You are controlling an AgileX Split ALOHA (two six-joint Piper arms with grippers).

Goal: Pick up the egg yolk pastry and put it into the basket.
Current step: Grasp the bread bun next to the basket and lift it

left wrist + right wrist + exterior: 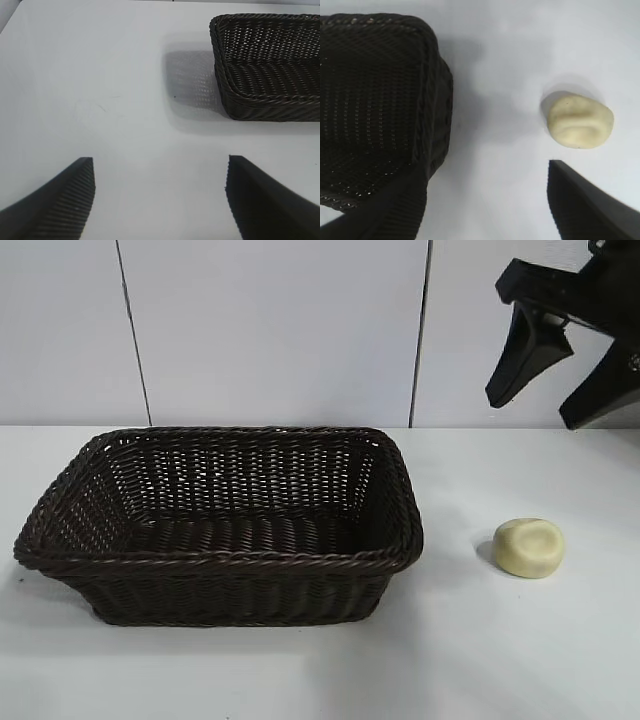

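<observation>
The egg yolk pastry (530,547), a small pale yellow-cream bun with a dented top, lies on the white table to the right of the basket (60,502). The basket is a large dark brown wicker one and it holds nothing. My right gripper (535,412) hangs open high above the table, behind and above the pastry. In the right wrist view the pastry (579,121) lies beyond the open right gripper (487,175), off to one finger's side, with the basket (437,90) beside it. My left gripper (160,172) is open over bare table; it does not show in the exterior view.
The white table (500,660) runs back to a white panelled wall (280,330). In the left wrist view the basket's corner (225,65) stands well beyond the left fingers.
</observation>
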